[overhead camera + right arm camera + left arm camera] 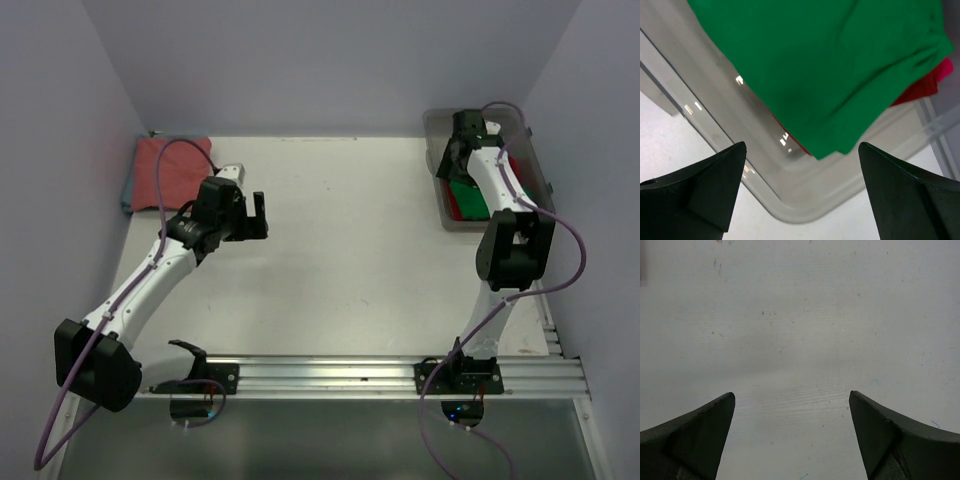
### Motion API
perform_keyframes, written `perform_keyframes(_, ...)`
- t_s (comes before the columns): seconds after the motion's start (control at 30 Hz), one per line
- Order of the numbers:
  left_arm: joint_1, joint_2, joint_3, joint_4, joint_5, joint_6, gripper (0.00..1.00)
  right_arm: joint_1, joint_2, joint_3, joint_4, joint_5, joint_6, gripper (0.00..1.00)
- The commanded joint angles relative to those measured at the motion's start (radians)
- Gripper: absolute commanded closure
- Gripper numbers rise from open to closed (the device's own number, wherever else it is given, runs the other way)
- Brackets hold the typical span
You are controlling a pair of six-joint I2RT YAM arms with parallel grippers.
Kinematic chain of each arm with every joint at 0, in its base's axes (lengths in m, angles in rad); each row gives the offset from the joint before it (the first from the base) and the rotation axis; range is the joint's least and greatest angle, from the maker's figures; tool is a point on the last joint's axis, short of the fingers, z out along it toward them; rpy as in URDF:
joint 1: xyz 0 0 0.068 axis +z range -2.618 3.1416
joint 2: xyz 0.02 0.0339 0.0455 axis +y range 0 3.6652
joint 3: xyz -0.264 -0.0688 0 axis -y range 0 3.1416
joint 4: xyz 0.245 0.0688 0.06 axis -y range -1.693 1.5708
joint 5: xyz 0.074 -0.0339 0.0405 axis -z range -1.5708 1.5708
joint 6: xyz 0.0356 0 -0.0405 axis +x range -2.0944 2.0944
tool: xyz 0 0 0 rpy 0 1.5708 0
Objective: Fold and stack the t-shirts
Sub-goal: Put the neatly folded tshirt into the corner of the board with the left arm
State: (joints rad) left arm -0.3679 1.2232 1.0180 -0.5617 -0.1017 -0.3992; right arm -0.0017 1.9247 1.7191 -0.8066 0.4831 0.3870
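A salmon-red t-shirt [170, 170] lies folded at the table's far left corner, with a teal-blue edge [127, 195] showing under it. A bright green t-shirt [465, 198] lies in the clear bin, also in the right wrist view [825, 60], with a red shirt [920, 87] under it. My left gripper [252, 215] is open and empty over bare table, to the right of the folded stack. My right gripper [462, 140] is open and empty above the bin's corner, just short of the green shirt.
The clear plastic bin [442, 215] stands at the far right by the wall; its rounded corner shows in the right wrist view [790, 200]. An aluminium rail [340, 375] runs along the near edge. Walls close in on left, back and right.
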Motion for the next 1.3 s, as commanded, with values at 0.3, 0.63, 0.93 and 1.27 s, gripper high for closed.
perform_keyframes(0.3,-0.002,-0.085,-0.050,0.066,0.007,0.033,0.00,-0.040,0.008,0.056,0.061,-0.141,-0.033,0.01)
perform_keyframes(0.63,0.000,-0.119,-0.053,0.102,0.037,0.023,0.00,0.253,-0.476,-0.352,0.176,-0.394,-0.027,0.01)
perform_keyframes(0.93,0.000,-0.142,-0.071,0.131,0.097,0.025,0.00,0.433,-0.543,-0.510,0.168,-0.403,-0.034,0.01)
perform_keyframes(1.27,0.000,-0.160,-0.085,0.152,0.097,0.022,0.00,0.459,-0.570,-0.530,0.199,-0.374,-0.048,0.01)
